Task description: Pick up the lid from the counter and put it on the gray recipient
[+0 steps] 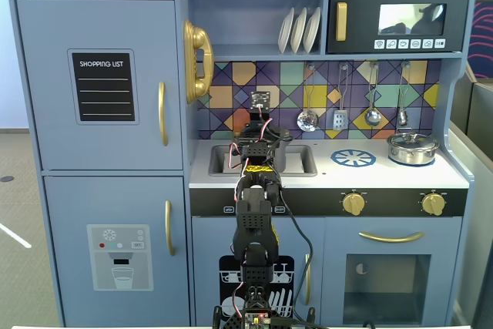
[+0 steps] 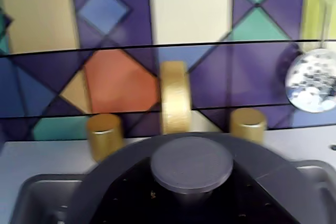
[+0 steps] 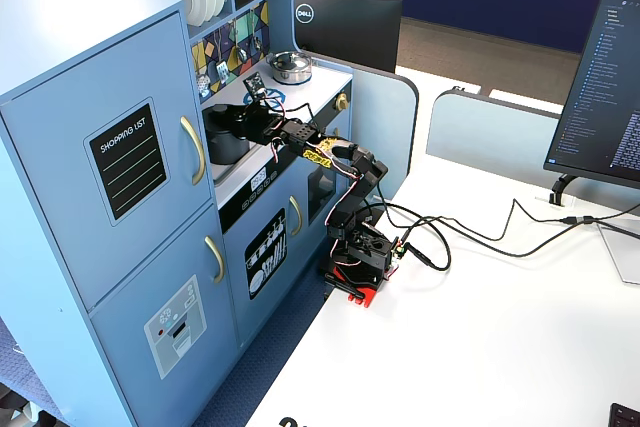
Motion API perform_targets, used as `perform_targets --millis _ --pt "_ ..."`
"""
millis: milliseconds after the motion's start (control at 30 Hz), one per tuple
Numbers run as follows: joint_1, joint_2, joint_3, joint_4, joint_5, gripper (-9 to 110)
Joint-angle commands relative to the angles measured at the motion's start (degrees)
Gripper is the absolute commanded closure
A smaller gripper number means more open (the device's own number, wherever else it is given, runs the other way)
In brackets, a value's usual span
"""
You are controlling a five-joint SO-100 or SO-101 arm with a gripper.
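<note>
The lid (image 2: 191, 163) fills the bottom of the wrist view: a matte dark-gray disc with a round central knob, tilted toward the camera above the sink (image 2: 37, 192). My gripper (image 1: 260, 144) reaches over the sink and looks shut on the lid, though the fingers are hidden in the wrist view. In a fixed view, the gripper (image 3: 237, 119) holds the lid just above the gray recipient (image 3: 224, 143), a dark pot standing in the sink. In the front fixed view the arm hides the recipient.
A gold faucet (image 2: 175, 98) and two gold knobs (image 2: 104, 132) stand close behind the lid against the tiled wall. Utensils (image 1: 339, 117) hang to the right. A shiny silver pot (image 1: 413, 148) sits on the right burner. A blue burner mark (image 1: 353, 158) lies beside the sink.
</note>
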Motion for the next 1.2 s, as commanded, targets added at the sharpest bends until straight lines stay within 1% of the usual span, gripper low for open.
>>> perform_targets --millis 0,167,200,300,333,400,500,600,667,867,933,1000,1100,1167 --pt "-0.09 0.26 -2.02 -2.11 -0.62 102" --pt "0.35 1.05 -1.23 -1.76 -1.14 102" --pt "0.44 1.32 -1.14 -1.76 -1.14 100" --pt "1.32 2.46 -0.79 -0.26 -1.76 83" --pt "1.32 2.99 -0.62 0.09 -1.49 80" --pt "1.32 3.69 -0.53 0.44 -1.67 74" --pt "1.85 5.27 -0.53 1.05 -1.76 70" --pt "1.76 8.09 -0.7 0.88 -3.08 70" --pt "1.23 11.78 -0.79 3.52 -4.39 70" --pt "-0.79 27.42 2.81 22.85 -8.0 77" --pt "-0.62 33.13 6.59 27.86 -8.0 78" --pt "-0.09 39.11 10.63 35.42 -8.53 82" --pt "-0.79 45.44 17.23 44.03 -5.54 84" --pt "-0.88 48.25 23.91 45.62 -5.54 90"
